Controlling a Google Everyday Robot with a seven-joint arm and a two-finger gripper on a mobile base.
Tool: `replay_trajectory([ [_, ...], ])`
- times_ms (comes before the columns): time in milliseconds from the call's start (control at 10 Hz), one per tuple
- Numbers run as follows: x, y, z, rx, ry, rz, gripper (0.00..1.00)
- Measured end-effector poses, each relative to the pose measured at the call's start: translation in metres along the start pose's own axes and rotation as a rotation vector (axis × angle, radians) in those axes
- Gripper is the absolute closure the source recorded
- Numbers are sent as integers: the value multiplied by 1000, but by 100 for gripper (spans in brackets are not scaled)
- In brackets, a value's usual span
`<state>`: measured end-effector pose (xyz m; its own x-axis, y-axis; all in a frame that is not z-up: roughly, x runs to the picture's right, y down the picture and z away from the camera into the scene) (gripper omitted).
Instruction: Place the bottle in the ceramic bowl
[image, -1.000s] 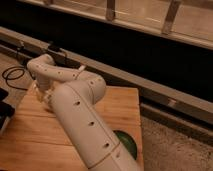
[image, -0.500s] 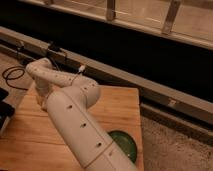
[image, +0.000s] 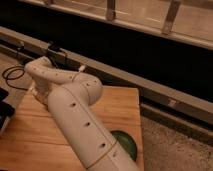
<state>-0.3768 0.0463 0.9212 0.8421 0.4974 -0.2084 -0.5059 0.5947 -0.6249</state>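
The ceramic bowl (image: 125, 143), dark green and glossy, sits on the wooden table (image: 117, 107) near its front right corner, partly covered by my white arm (image: 75, 112). The arm runs from the bottom centre up to the table's far left, where it bends down. My gripper is at that far left end, low over the table and hidden behind the wrist; it is shut. The bottle is hidden, and I cannot tell whether the gripper holds anything.
A black cable (image: 12, 75) loops on the floor left of the table, and a dark object (image: 5, 112) stands at the left edge. A metal rail (image: 165, 95) and dark wall run behind the table. Speckled floor (image: 170, 150) lies to the right.
The arm has stayed almost in place over the table's far left end, with the bowl about as visible as before. The gripper has gone from open to shut.
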Motion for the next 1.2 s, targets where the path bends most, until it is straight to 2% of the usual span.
replay_trajectory([
  [200,4,-4,-40,52,-46,10,100],
  [400,13,-8,-92,128,-88,17,100],
  [500,22,-10,-118,165,-104,24,100],
  [700,50,-19,-153,223,-117,58,100],
  [800,64,-26,-164,236,-115,88,100],
  [900,74,-30,-168,234,-116,118,100],
  [1000,83,-32,-167,220,-126,146,100],
  [1200,123,-55,-162,174,-167,240,100],
])
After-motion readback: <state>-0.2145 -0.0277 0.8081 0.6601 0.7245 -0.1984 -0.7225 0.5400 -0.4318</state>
